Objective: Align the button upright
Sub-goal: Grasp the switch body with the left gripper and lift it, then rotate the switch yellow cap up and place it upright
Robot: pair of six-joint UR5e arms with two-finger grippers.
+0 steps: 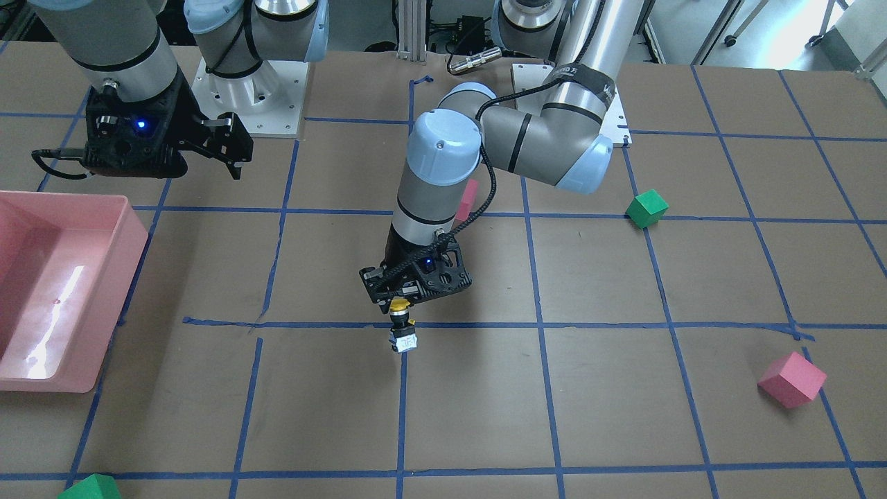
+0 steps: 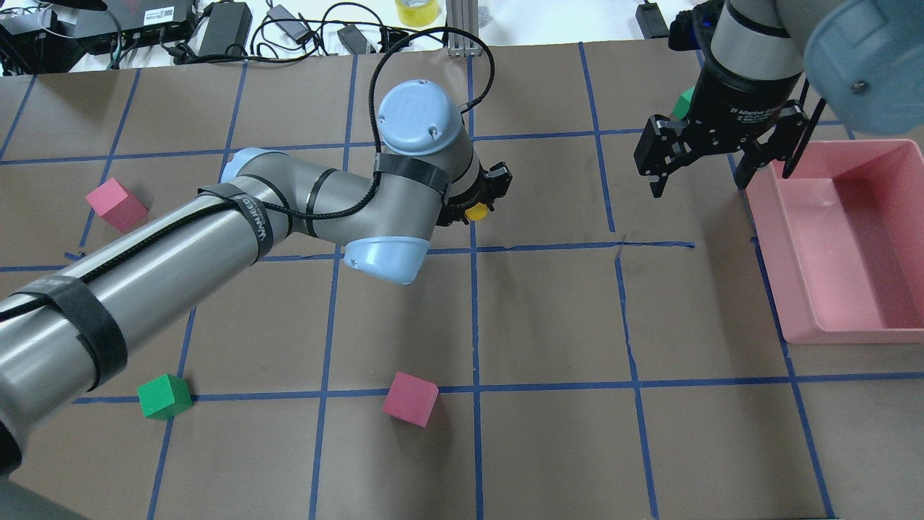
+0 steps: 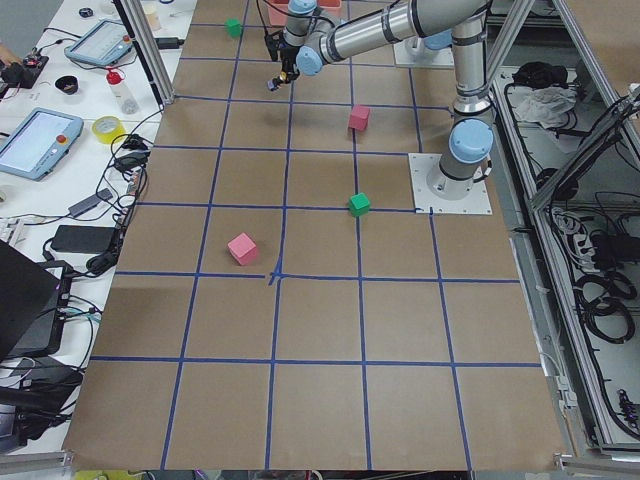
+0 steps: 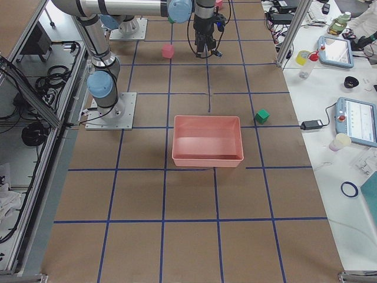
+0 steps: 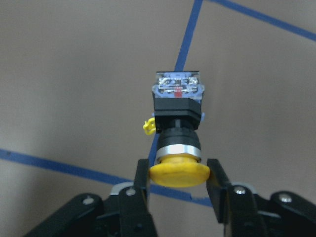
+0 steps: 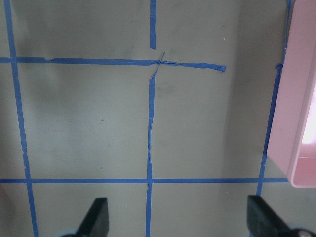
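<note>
The button hangs with its round yellow cap up, black body below and whitish contact block lowest, over a blue tape line near the table's middle. My left gripper points down and is shut on the yellow cap. In the left wrist view the fingers clamp both sides of the cap of the button. From overhead only the cap shows under the left gripper. The block does not touch the table. My right gripper is open and empty beside the pink bin.
A pink bin stands at the right gripper's side, its edge in the right wrist view. Pink cubes and a green cube lie around the left arm. Another green cube sits behind the right gripper.
</note>
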